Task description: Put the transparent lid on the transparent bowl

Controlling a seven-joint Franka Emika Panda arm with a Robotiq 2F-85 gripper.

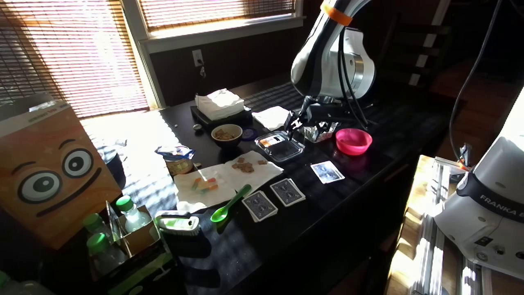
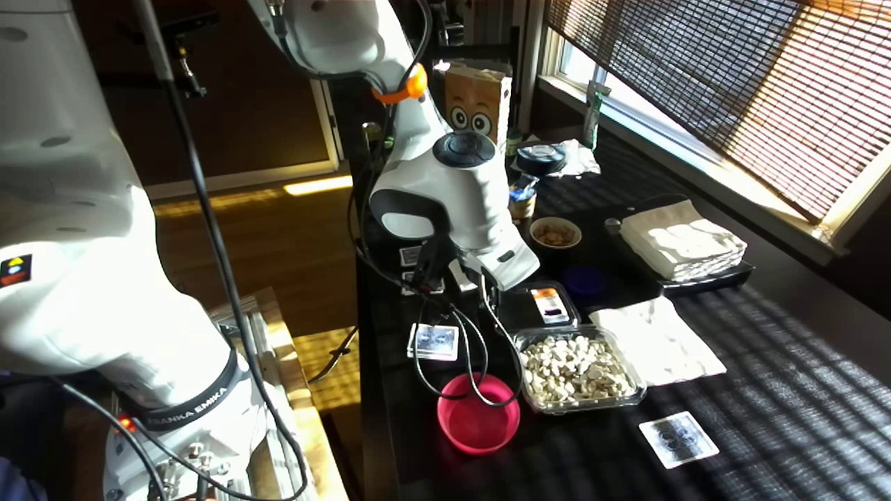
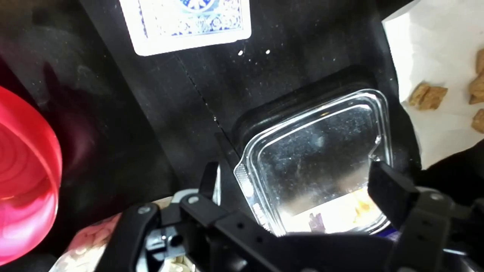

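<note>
In the wrist view, the gripper is spread wide, and its black fingers are on two sides of the clear lid. The lid lies on the dark table. I cannot tell if the fingers touch it. A pink bowl is at the left, a card at the top.

In an exterior view, the lid is between the pink bowl and a small round bowl with brown bits in it.

In an exterior view, the clear bowl is full of whitish bits. It sits just beside the lid, near the pink bowl and a white napkin.
</note>
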